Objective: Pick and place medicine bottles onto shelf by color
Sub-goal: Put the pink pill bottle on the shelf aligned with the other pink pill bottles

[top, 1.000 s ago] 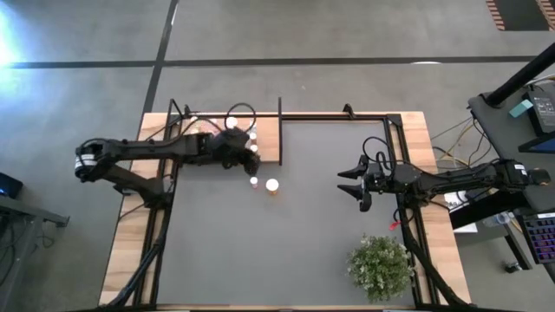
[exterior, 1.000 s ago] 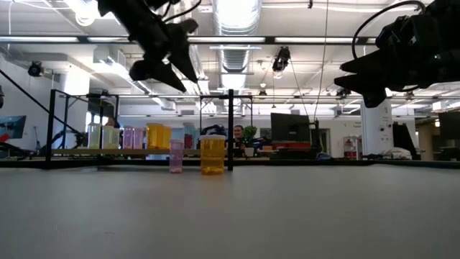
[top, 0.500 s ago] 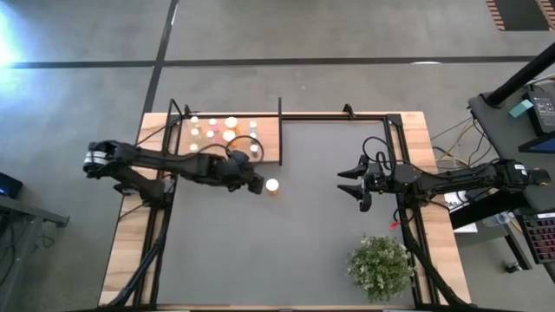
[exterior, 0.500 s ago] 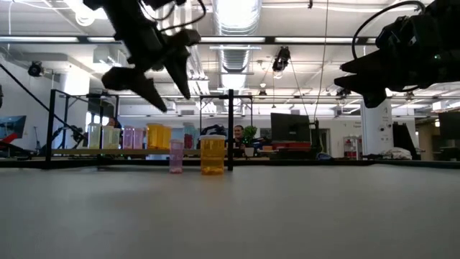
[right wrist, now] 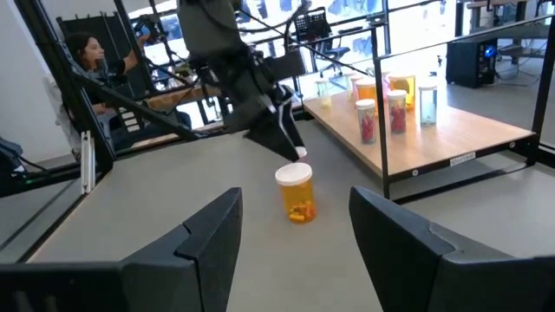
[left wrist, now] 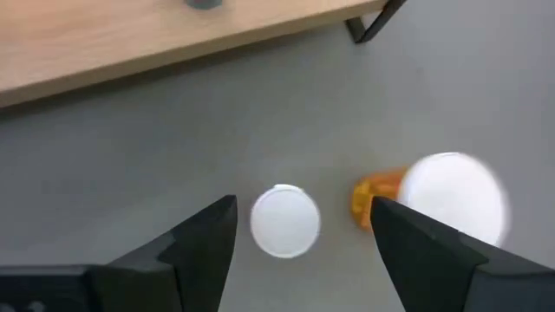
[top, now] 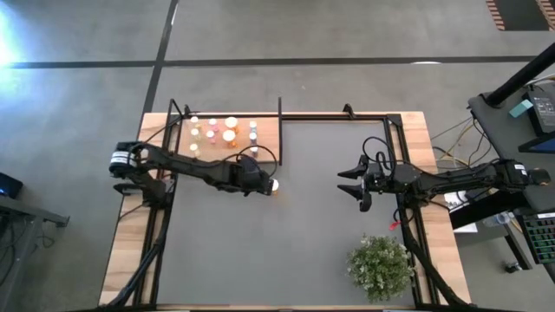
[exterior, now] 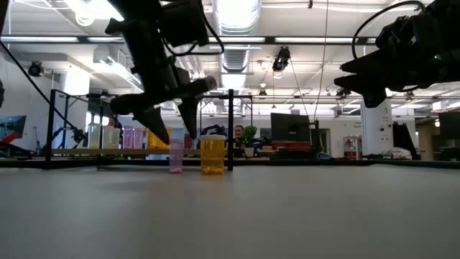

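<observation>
Bottles [top: 272,185], two on table, shelf [top: 269,143] many

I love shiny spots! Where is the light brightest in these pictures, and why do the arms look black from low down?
High view: white glare on the grey floor at the far left edge. Low view: bright ceiling lamps shine from behind, so the left gripper shows as a black shape. Left wrist view: the orange bottle's wide white cap shines brightest.
</observation>
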